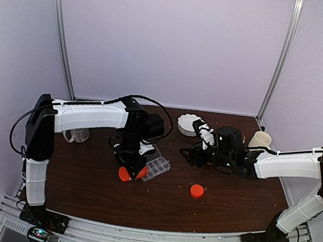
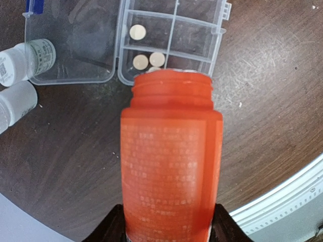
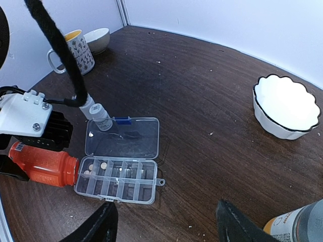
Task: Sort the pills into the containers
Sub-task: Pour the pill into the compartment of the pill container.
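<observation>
From above, the left hand holds an orange bottle tipped over, its mouth at the near end of the clear organizer box, which lies just to the right of that hand on the desk. The bottle's orange cap lies well apart, nearer the right hand, which hangs over the desk with nothing in it. This looks like the pouring step.

At the left wrist, the fingers clamp the bottle's base on both sides. Its open mouth rests at the rim of the box. Three pale pills lie in the compartments just beyond it, and a fourth shows at the bottle's lip. Next comes a gentle tilt or shake, so that pills drop singly and not in a heap. Fine print covers the bottle but is unreadable. Two small white bottles stand left of the hand, their labels too blurred to read.

At the right wrist, the fingers stand wide and empty, with the box ahead and to their left. A barcode sticker shows at the bottle's base; no brand is legible.
</observation>
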Robot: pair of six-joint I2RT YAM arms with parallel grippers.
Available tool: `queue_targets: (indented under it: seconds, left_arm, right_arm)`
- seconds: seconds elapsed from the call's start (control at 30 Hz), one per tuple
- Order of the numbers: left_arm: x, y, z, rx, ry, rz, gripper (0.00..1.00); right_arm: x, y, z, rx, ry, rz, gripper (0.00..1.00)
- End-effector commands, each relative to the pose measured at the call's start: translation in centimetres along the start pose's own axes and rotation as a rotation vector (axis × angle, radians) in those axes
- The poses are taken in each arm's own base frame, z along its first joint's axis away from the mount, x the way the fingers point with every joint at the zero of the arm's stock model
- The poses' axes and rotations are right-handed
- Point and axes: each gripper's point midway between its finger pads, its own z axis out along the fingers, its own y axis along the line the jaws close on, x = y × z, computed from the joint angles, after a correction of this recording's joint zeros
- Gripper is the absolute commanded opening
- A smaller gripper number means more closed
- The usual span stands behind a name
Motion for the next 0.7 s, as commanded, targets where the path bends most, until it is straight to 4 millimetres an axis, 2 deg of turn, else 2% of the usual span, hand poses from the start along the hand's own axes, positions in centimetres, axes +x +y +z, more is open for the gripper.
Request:
queue_targets:
  seconds: [0.0,0.03,0.17,0.27,0.33,0.43,0.53,0.6,0.67]
  left_arm:
    - [-0.1,-0.8,-0.3,0.030,-0.001,0.019,0.00]
    - [-0.3,-1.1,-0.5,0.051,-0.015,0.021,0.00]
    - [0.1,0.2,-0.1,-0.024,0.018,0.010,0.00]
    - [-0.2,-1.6,-0.2,0.078,-0.008,0.028,0.00]
    - [-0.4,-1.9,-0.7,0.099,-0.031,0.029,0.00]
    - [0.0,-0.4,-0.3,0.017,-0.001,0.013,0.00]
    - [0.0,-1.0,-0.2,0.051,-0.002,0.018,0.00]
    - [0.0,0.3,-0.1,-0.025,0.006,0.002,0.00]
    - [0.3,0.4,0.2,-0.034,0.029,0.007,0.00]
  right_arm:
    - [-0.8,0.0,0.2,0.006,-0.017,-0.006,0.69]
    - [-0.8,0.0,0.2,0.006,-0.017,-0.006,0.69]
    - [-0.8,-0.1,0.3,0.007,-0.016,-0.006,0.69]
    - [-0.8,0.0,0.3,0.006,-0.015,-0.007,0.69]
    - [-0.9,-0.1,0.2,0.007,-0.017,-0.007,0.69]
    - [-0.9,0.0,0.2,0.006,-0.018,-0.008,0.69]
    - [-0.9,0.0,0.2,0.006,-0.017,-0.008,0.69]
    - [-0.9,0.0,0.2,0.006,-0.017,-0.008,0.69]
    - [-0.8,-0.1,0.2,0.006,-0.015,-0.007,0.69]
